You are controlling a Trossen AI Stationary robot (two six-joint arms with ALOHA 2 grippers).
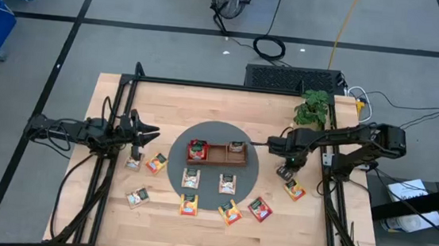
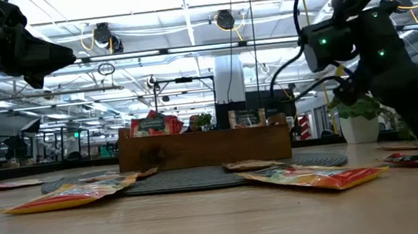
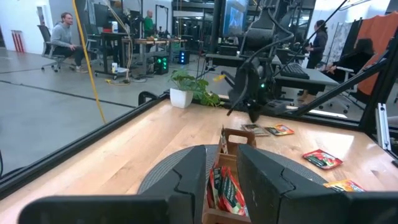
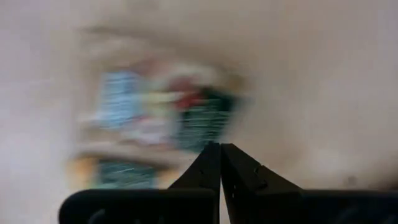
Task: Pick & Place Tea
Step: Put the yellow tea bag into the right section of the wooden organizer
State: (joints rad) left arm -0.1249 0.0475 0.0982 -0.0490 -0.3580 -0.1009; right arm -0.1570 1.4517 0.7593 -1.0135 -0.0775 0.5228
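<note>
The brown wooden tray (image 1: 218, 152) stands on a round grey mat (image 1: 217, 131) at the table's middle. A red tea packet (image 1: 197, 147) sits in its left compartment and a whitish one (image 1: 236, 147) in its right. Two more packets (image 1: 191, 176) lie flat on the mat, and several lie on the wood around its near side (image 1: 230, 212). My right gripper (image 1: 285, 170) is shut and points down over a whitish packet (image 3: 254, 129) right of the mat; its wrist view shows that packet (image 4: 155, 118) blurred. My left gripper (image 1: 149, 133) is open and level at the left, nothing between its fingers (image 3: 186, 180).
A potted plant (image 1: 312, 107) stands at the table's far right. An orange packet (image 1: 294, 190) lies just near-right of my right gripper. A black frame rail (image 1: 207, 84) runs around the tabletop. People sit and stand in the room beyond the table (image 3: 64, 34).
</note>
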